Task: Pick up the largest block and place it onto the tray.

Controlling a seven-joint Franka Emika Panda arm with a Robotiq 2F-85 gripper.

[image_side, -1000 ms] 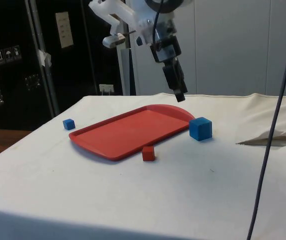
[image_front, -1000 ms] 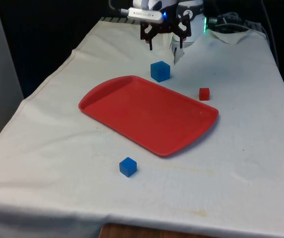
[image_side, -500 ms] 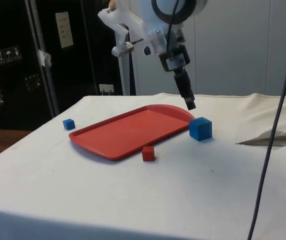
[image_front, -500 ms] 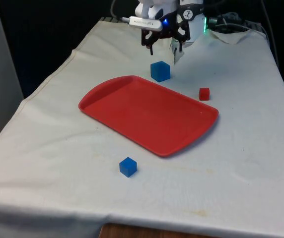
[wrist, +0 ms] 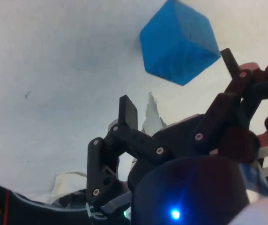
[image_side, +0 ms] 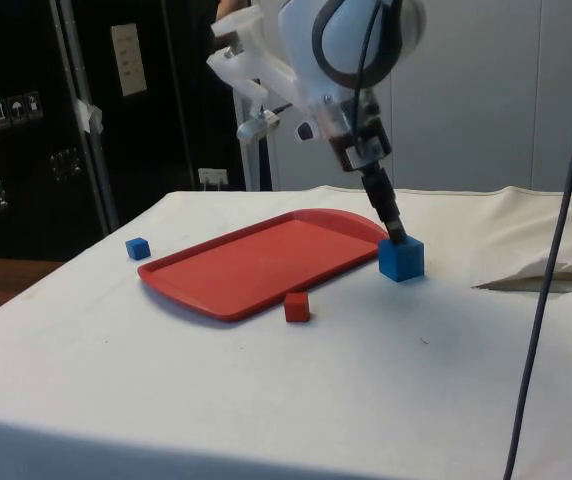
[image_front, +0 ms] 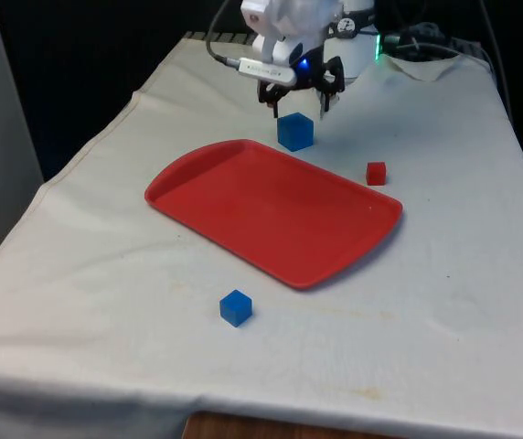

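From where I stood, the white cloth (image_front: 88, 274) ran bare along the front view's left, a broad open strip between the table's edge and the red tray (image_front: 271, 210). The tray lay flat at the middle of the table, slanted, with a low raised rim all round and nothing on it. Nearer the camera, apart from the tray's near edge, sat the small blue block (image_front: 235, 308) with open cloth on every side.

Just beyond the tray's far rim stood the large blue block (image_front: 295, 132), on the cloth, close to the rim; I could not tell whether it touched. The gripper (image_front: 296, 97) hung right over it with its fingers spread wide, one fingertip to each side of the block's top. In the side view a fingertip (image_side: 394, 232) reached down to the block's (image_side: 401, 258) upper edge, whether touching I could not say. From the wrist, the block (wrist: 178, 41) showed between the two open fingers (wrist: 127, 112).

Further toward the front view's right, the small red block (image_front: 376, 173) stood just off the tray's corner, apart from the large one. Beyond it the cloth lay open and wrinkled out to the table's edge.

The side view showed dark cabinets (image_side: 26, 120) behind.
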